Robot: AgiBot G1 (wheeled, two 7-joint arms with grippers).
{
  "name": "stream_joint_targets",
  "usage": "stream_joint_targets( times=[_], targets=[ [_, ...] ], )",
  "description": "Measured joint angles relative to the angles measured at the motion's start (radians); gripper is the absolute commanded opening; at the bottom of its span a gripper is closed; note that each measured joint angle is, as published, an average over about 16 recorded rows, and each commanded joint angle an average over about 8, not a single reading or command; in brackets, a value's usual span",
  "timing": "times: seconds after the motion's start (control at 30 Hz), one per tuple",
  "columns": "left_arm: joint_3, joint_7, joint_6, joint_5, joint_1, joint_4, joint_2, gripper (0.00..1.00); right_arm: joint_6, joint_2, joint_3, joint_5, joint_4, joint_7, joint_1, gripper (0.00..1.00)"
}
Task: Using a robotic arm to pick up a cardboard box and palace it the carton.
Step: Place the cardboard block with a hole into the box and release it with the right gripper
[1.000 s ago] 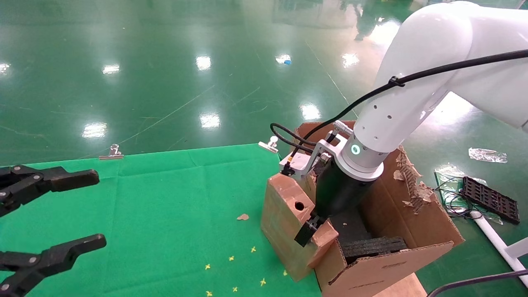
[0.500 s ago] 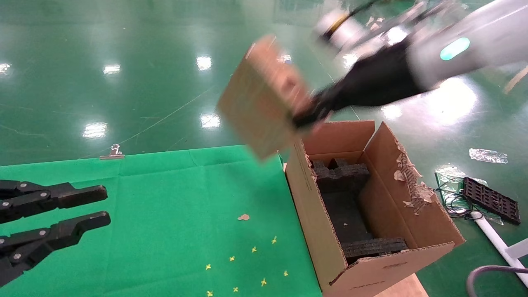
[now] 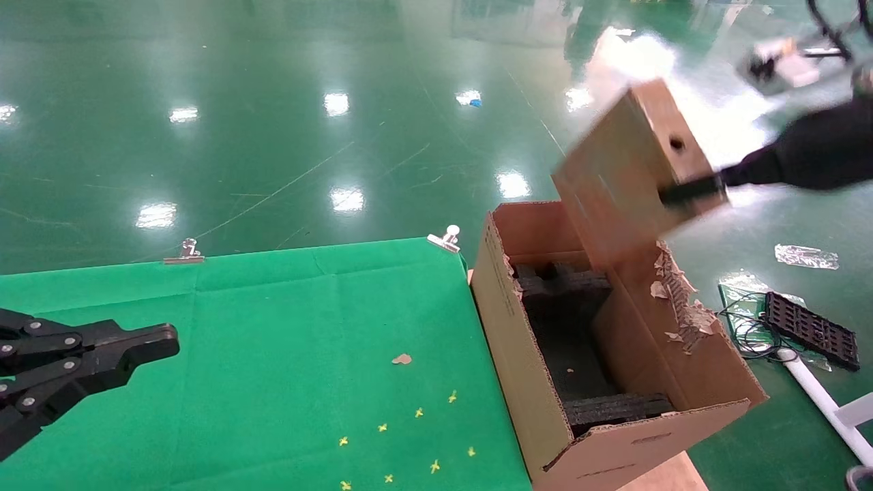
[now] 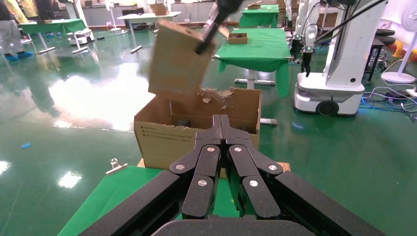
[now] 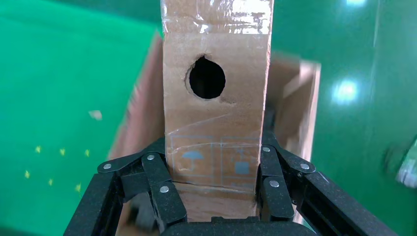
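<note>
The small brown cardboard box [image 3: 624, 174], with a round hole in one narrow face, hangs tilted in the air over the far right part of the carton [image 3: 522, 361]. My right gripper [image 3: 690, 191] is shut on it, fingers pressing both wide faces of the cardboard box [image 5: 216, 113], and only the arm's black end shows. The large carton stands open to the right of the table with black foam [image 3: 569, 341] inside. My left gripper [image 3: 160, 341] is shut and empty over the table's left side; its view shows the cardboard box [image 4: 177, 64] above the carton [image 4: 162, 142].
A green cloth [image 3: 273, 320] covers the table, held by metal clips [image 3: 183, 254] [image 3: 445, 239]. A cardboard scrap [image 3: 402, 359] and small yellow marks lie on it. A black tray [image 3: 808, 329], cables and a white pipe lie on the floor at right.
The right gripper lifted the cardboard box from beside the carton's left wall, swung it high, then carried it right over the carton. The left gripper went from open to shut.
</note>
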Motion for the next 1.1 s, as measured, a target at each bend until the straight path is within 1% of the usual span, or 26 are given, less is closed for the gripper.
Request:
stream_joint_targets(
  times=[0.1,0.13,0.17,0.4,0.63,0.87,1.1],
  targets=[
    [0.0,0.0,0.0,0.0,0.0,0.0,0.0,0.91,-0.023,0.006,-0.021,-0.013,-0.042,0.021,-0.023,0.0],
    [0.0,0.0,0.0,0.0,0.0,0.0,0.0,0.98,-0.029,0.007,-0.029,-0.016,-0.057,0.028,-0.032,0.0],
    [0.0,0.0,0.0,0.0,0.0,0.0,0.0,1.0,-0.033,0.006,-0.035,-0.02,-0.072,0.035,-0.042,0.0],
    [0.0,0.0,0.0,0.0,0.0,0.0,0.0,1.0,-0.047,-0.016,-0.074,-0.031,-0.173,0.062,-0.11,0.0],
    [0.001,0.0,0.0,-0.001,0.0,0.0,0.0,1.0,-0.033,-0.054,-0.099,-0.047,-0.263,0.068,-0.164,0.0],
    [0.001,0.001,0.0,-0.001,0.0,0.0,0.0,1.0,-0.005,-0.087,-0.112,-0.049,-0.328,0.065,-0.219,0.0],
    [0.001,0.001,-0.001,-0.001,0.0,0.0,-0.001,1.0,0.046,-0.12,-0.116,-0.03,-0.378,0.059,-0.296,0.0]
  ],
)
